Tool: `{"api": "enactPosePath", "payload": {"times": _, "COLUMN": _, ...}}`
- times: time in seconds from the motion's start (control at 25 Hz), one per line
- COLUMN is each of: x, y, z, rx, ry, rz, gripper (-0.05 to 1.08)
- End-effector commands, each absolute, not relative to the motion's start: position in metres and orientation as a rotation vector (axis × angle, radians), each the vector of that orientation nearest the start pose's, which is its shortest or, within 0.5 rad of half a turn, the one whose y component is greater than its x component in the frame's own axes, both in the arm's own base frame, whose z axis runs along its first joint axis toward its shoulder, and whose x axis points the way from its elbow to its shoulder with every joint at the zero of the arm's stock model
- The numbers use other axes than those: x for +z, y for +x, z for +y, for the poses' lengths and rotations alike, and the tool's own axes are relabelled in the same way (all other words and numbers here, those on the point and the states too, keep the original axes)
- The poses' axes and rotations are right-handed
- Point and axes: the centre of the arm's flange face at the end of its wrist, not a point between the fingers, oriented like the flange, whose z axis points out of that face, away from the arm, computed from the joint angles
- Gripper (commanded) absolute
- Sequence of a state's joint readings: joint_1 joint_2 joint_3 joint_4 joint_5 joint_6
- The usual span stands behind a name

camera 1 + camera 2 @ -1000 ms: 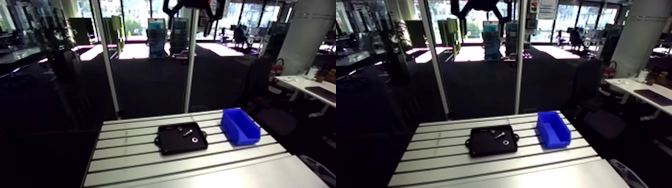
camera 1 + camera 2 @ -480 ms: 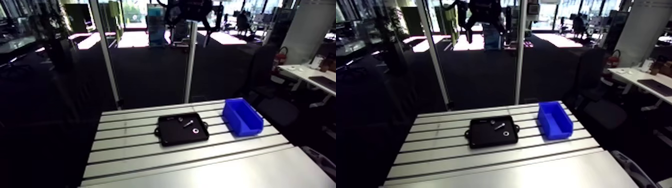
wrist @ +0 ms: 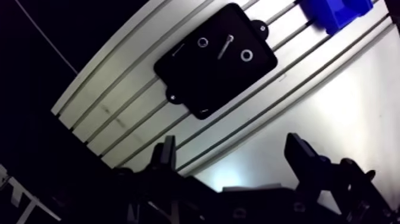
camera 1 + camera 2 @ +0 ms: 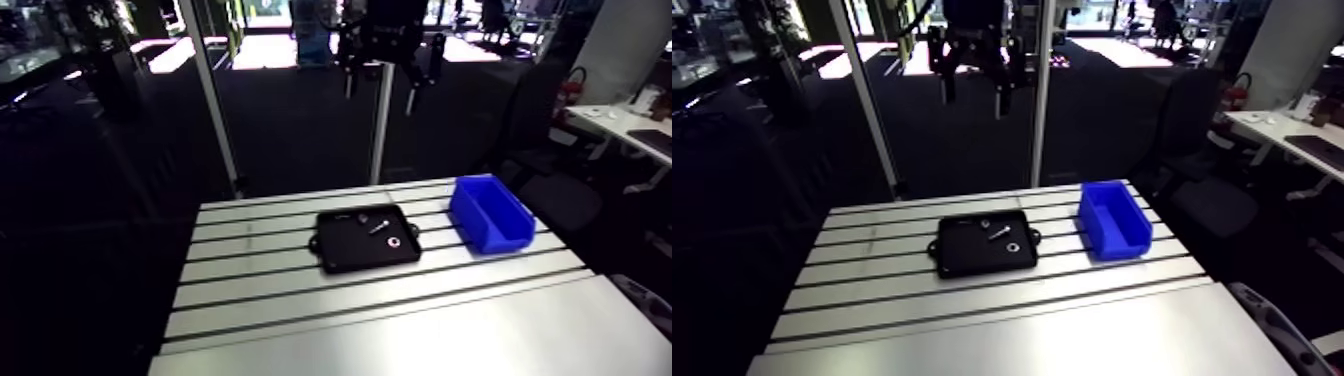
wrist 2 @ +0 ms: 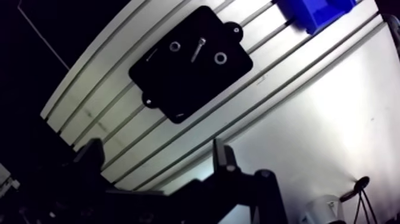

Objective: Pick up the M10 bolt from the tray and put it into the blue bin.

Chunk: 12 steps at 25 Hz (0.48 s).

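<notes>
Cropping the blue bin (image 3: 333, 13), the wrist view shows jaws released, bolt (image 3: 225, 46) in tray (image 3: 202, 83).

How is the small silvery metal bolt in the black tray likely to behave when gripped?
The silvery metal bolt looks rigid, so it should not flex. Its slim round shank, lying flat on the black tray, may roll or slip if nudged off-centre. It is tiny against the tray, so probably light for the open gripper.
</notes>
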State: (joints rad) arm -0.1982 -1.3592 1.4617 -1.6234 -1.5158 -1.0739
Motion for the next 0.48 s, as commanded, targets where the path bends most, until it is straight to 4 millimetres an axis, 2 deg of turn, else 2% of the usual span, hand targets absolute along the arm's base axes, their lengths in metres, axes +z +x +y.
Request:
{"api": "enactPosePath", "payload": {"times": 0.04, "x": 0.404, "y": -0.603, "z": -0.023, "rx": 0.015, "ry": 1.146, "rz": 2.893, "gripper": 0.01}}
{"api": "enactPosePath", "payload": {"times": 0.24, "x": 0.371, "y": -0.608, "z": -0.024, "rx": 0.032, "ry": 1.2, "rz": 2.82, "gripper": 0.01}}
{"api": "enactPosePath", "payload": {"times": 0.48, "x": 0.343, "y": -0.612, "z": -0.025, "rx": 0.043, "ry": 1.281, "rz": 2.766, "gripper": 0.01}}
